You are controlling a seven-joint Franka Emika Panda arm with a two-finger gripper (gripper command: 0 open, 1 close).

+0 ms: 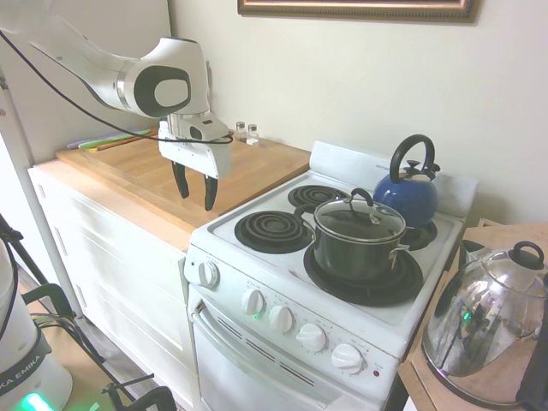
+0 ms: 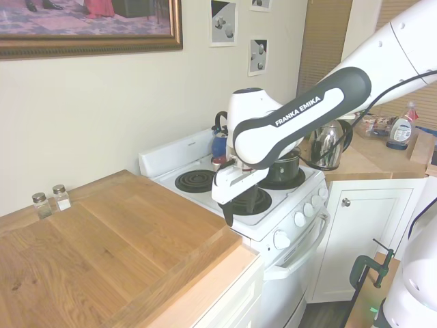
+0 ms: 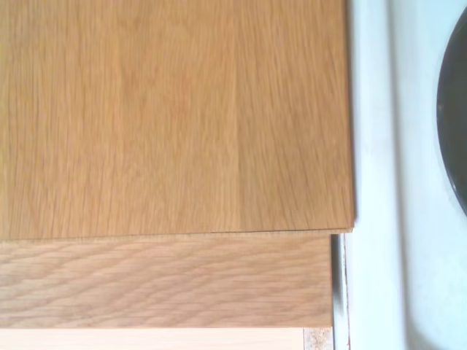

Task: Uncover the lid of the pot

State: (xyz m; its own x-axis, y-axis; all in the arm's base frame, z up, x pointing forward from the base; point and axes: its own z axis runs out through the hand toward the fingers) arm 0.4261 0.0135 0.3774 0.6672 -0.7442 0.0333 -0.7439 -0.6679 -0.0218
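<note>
Kitchen walls in pale cream back a butcher-block bench [image 1: 145, 184] of warm, streaked oak and a white electric stove [image 1: 282, 282] with four black coil burners and a row of round white knobs. Over the seam where bench meets stove, the white arm reaches in with its wrist bent straight down, so that the tool [image 1: 194, 190] hangs above the wood, well apart from the pot; its two dark fingers stand spread, released and grasping nothing. On the forearm, in the second exterior view, black casing carries the white lettering "FRANKA EMIKA". From the wrist view only smooth oak grain, the bench's lighter front edge, the white stove top and a dark arc of burner show. Sitting on the front burner farthest from the bench, the pot [image 1: 355, 248] is black, round and fairly deep, with a silver rim and a short side handle. Its lid [image 1: 360, 220], clear glass in a metal rim with a black loop handle, rests closed on it. Just behind stands a glossy blue kettle [image 1: 408, 193] with an arched black handle, and a mirror-bright chrome kettle [image 1: 484, 330] sits on the wooden counter beyond the stove. Two small glass shakers [image 1: 246, 132] stand at the wall.
</note>
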